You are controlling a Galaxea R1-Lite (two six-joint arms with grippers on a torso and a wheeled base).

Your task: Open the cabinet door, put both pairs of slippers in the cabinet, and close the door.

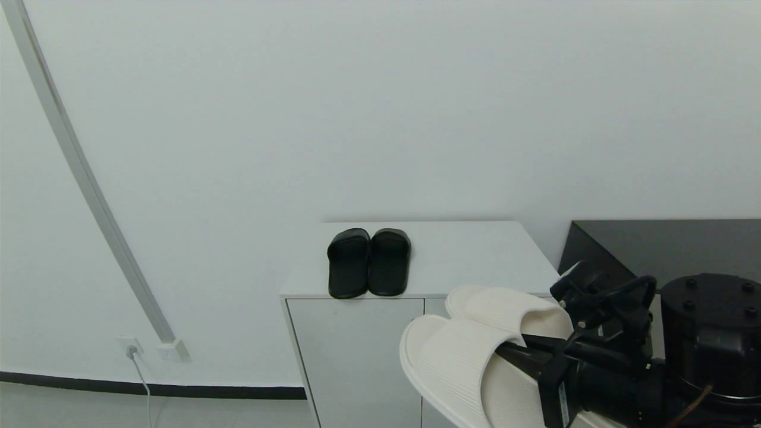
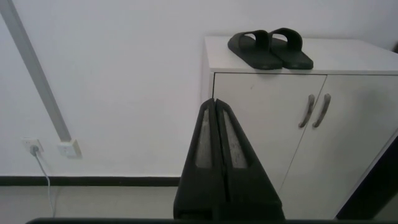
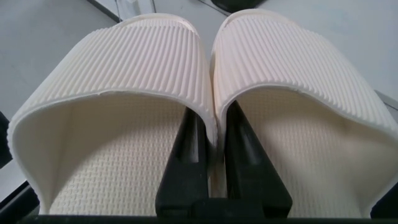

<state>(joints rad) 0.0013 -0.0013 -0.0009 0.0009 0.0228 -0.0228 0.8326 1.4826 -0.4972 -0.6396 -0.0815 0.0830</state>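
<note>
At the lower right of the head view, the right pincer [image 1: 523, 351] holds the white slippers [image 1: 475, 351] in the air. Its two black fingers [image 3: 189, 149] reach one into each slipper, clamped narrow on the two ribbed inner walls pressed together between them. The toes point away from the wrist, toward the cabinet [image 1: 475, 255]. The left pincer [image 2: 214, 106] hangs to the cabinet's left with its fingers pressed flat together and nothing between them.

The cabinet is white and stands against a plain white wall [image 1: 357, 119] on a grey floor [image 1: 59, 410]. Both of its doors [image 2: 258, 124] are shut, and the paired handles [image 2: 308, 111] sit side by side where the doors meet. The black slippers [image 1: 368, 261] lie side by side on the cabinet top, near its front edge and toward its left side.

A grey conduit strip [image 1: 89, 178] runs slanting down the wall to a pair of sockets [image 1: 129, 345] just above a black baseboard [image 1: 148, 389]. A cable [image 1: 145, 386] is plugged into one of them. A black tabletop [image 1: 666, 244] stands just beside the cabinet's right side. From the head view, the held white slippers cover much of the right door.
</note>
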